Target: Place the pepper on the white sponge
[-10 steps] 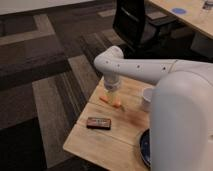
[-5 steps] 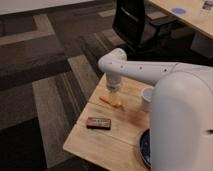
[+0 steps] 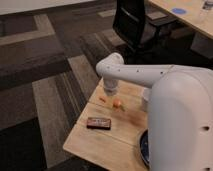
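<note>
My pincer point(image 3: 109, 91) hangs tips-down over the table point(image 3: 95, 145), spread and gripping nothing. The pepper point(image 3: 102, 99) lies on the table just beside its tips, on the near side. A dark box point(image 3: 98, 123) lies nearer still, well apart.

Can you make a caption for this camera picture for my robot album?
The robot's gripper hangs low over the wooden table's far corner, a dark box lying nearer.

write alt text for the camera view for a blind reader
A white robot arm holds its open claw just above a small wooden table, beside an orange pepper lying there. A dark box sits near the table's edge; a black office chair stands behind.
</note>
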Controlling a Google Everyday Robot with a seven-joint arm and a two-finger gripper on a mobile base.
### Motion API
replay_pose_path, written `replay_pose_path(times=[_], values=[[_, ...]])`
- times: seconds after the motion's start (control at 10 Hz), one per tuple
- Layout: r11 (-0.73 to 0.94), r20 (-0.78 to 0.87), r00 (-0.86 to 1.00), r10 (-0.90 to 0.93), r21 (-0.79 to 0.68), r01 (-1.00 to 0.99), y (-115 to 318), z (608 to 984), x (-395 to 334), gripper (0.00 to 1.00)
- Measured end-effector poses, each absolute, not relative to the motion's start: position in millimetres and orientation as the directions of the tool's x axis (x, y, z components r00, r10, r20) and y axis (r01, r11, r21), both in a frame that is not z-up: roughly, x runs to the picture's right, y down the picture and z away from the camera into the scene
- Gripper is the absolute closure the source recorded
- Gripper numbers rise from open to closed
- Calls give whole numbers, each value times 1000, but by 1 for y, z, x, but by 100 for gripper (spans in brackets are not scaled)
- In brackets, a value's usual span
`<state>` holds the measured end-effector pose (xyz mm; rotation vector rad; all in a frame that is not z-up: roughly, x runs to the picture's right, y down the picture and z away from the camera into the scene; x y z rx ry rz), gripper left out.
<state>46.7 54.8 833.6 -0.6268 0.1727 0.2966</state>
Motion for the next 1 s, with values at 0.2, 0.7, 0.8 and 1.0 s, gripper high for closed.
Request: replay_pose_path(times=[0.2,0.7,0.8,1.0], values=[[767,-252,938,237,-545,-340,59,841,50,35],[777,-227,941,250,-534,-335,58,849,47,70],[777,-235,938,254,-528,-343,59,848,51,84],[776,-248,935,254,-525,-350,61,845,54,100]])
